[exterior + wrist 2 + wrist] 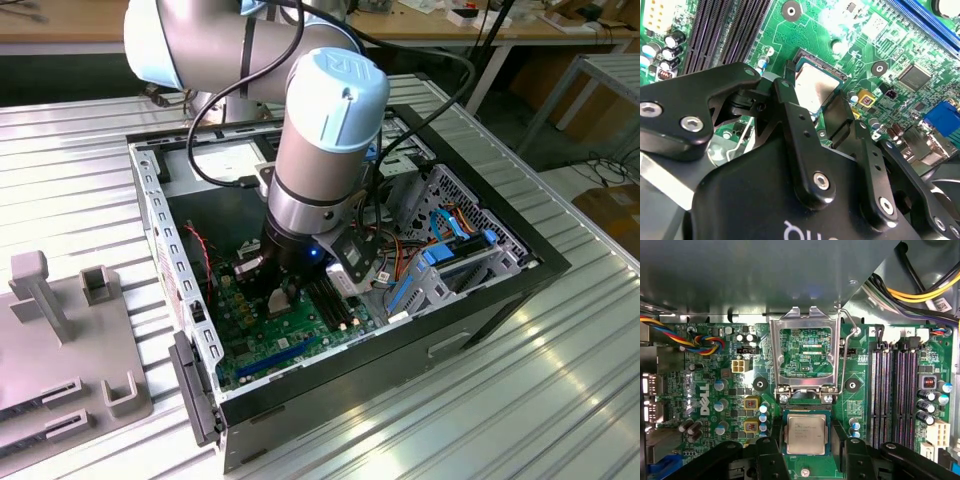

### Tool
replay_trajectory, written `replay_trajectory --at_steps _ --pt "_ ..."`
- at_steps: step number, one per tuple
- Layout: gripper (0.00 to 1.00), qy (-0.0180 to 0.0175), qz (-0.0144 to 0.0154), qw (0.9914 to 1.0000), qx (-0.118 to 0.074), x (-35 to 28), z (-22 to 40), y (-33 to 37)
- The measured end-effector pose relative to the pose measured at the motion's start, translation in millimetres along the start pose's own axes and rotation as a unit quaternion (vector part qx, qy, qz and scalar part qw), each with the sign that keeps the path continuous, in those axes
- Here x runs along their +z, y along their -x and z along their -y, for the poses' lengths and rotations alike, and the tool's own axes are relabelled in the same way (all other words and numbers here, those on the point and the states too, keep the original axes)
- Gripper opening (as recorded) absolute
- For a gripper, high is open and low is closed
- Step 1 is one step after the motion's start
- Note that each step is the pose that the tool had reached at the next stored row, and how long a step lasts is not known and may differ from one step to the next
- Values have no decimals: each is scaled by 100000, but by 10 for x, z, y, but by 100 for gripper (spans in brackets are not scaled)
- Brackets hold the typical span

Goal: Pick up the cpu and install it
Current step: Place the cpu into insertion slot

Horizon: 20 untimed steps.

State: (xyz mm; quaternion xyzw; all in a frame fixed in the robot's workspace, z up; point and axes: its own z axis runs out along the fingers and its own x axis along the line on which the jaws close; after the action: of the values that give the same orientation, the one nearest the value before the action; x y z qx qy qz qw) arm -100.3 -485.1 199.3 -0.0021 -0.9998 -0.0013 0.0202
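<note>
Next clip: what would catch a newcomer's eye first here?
The grey robot arm with pale blue caps reaches into the open black computer case, centre of the exterior view. In the first wrist view, the small silvery-tan square cpu sits on the green circuit board, beside the opened metal retaining frame.

White brand lettering and small part labels stand on the green board (705, 399). Faint engraved lines mark the cpu (807, 434) - and a raised emblem marks the arm's blue cap (340, 65), at twelve o'clock from the board.
</note>
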Motion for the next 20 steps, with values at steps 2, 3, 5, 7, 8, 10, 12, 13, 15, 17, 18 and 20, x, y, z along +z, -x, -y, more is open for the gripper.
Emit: replay_trajectory --at_steps 2,3,5,7,8,10,12,13,15,17,18,20 --pt "47 6 6 100000 -18 2 0 -2" --pt "47 5 2 100000 -25 3 0 -4" --pt "47 8 1 100000 -24 8 1 -5" --pt "47 -13 -10 100000 -22 17 2 -5" --pt "47 -17 -10 100000 -21 21 2 -5" --pt "47 -11 -8 100000 -21 24 2 -5" --pt "47 -2 -3 100000 -21 25 2 -5" --pt "47 -2 -3 100000 -20 25 2 -5" --pt "47 0 -3 100000 -22 26 2 -5" --pt "47 -1 -3 100000 -20 27 2 -5" --pt "47 0 -2 100000 -20 27 2 -5" --pt "47 9 -23 100000 -5 27 2 -2"
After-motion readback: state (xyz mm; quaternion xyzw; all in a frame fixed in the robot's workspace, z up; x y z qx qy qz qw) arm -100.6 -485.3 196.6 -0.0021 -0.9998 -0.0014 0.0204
